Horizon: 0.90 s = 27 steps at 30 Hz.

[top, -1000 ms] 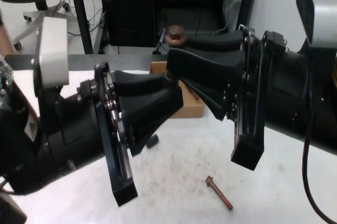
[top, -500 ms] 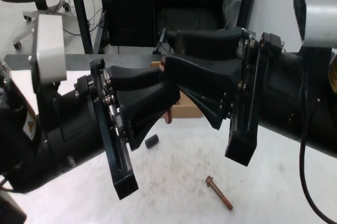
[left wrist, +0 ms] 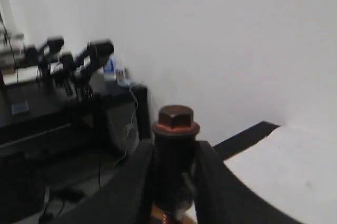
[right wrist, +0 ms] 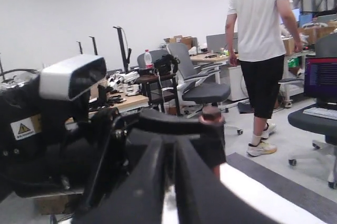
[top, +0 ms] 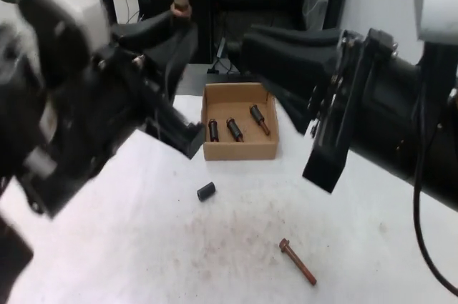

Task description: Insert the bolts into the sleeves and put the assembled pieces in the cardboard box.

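My left gripper (top: 179, 23) is raised at the back left, shut on a black sleeve (left wrist: 174, 153) with a copper bolt head (left wrist: 175, 120) sticking out of its top. The same bolt head (right wrist: 210, 114) shows beyond my right gripper (right wrist: 168, 142), whose fingers stand a narrow gap apart with nothing between them. That right gripper (top: 240, 48) hangs high to the right of the cardboard box (top: 240, 150), which holds three assembled pieces (top: 234, 129). A loose black sleeve (top: 206, 191) and a loose copper bolt (top: 298, 262) lie on the white bench nearer the front.
Behind the bench stand black racks and an office chair. A person walks in the room far behind, touching nothing. Bare white bench surface lies around the loose sleeve and the bolt.
The left arm has pulled up and away to the left with the sleeve and the bolt now in it. The right gripper no longer holds the bolt. The box has come into sight.
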Available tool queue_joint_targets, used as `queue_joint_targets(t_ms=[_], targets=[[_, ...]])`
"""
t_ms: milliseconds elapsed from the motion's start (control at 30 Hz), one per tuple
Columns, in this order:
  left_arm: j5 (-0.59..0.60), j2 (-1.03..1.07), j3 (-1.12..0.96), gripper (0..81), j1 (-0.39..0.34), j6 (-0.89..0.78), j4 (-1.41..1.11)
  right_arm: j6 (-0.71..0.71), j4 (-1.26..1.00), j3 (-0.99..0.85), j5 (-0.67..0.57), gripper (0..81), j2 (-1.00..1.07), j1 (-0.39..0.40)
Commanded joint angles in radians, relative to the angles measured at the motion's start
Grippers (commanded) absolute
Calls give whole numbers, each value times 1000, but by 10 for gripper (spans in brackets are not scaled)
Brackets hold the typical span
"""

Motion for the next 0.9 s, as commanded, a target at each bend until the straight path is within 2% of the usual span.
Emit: queue_joint_targets(t_ms=[0, 200, 367, 533, 633, 867], targets=[[-18, 57, -130, 3, 20, 14, 314, -7, 73, -8, 71, 7, -26, -6], [147, 306, -422, 3, 94, -88, 674, -8, 334, -8, 135, 8, -65, -49], [280, 581, -706, 3, 141, -190, 846, 0, 412, -8, 160, 8, -120, -106], [290, 881, -1044, 3, 153, -211, 971, 5, 413, -8, 160, 8, -180, -176], [290, 1033, -1218, 3, 153, -211, 1042, 77, 421, -8, 160, 8, -203, -225], [290, 1315, -1507, 3, 153, -237, 1178, 103, 510, -8, 151, 8, -216, -290]])
